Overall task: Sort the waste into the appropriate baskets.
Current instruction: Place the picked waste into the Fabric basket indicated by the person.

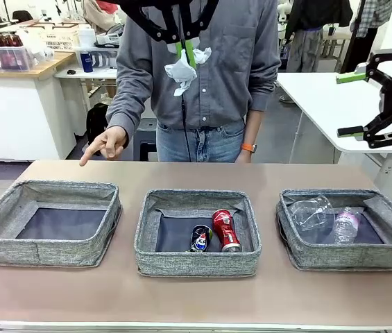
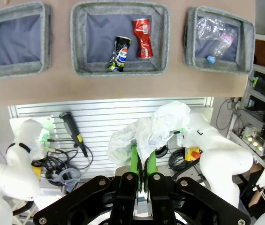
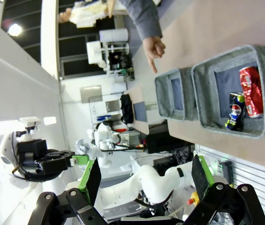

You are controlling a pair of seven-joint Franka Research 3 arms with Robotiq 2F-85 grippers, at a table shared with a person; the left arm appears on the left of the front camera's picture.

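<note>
Three grey baskets (image 1: 197,232) in a row on the table, red can (image 1: 225,229) and dark blue can (image 1: 200,238) in the middle one, cup (image 1: 310,212) and bottle (image 1: 346,225) in the right one, right gripper (image 1: 349,104) spread wide and empty above the table's right end, left gripper (image 1: 189,50) raised high, pinching crumpled white paper wad (image 1: 182,70), person's hand (image 1: 105,145) pointing down at far edge

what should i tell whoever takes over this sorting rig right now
Left gripper: shut on the crumpled white paper wad, held high above the table.
Right gripper: open, holding nothing, raised off to the right.
Person's hand: pointing down at the table's far edge, behind the left basket.
Done: red drink can and dark blue can lie in the middle basket; clear plastic cup and small clear bottle lie in the right basket.
Left: the paper wad is not yet in a basket; the left basket holds no waste.
</note>
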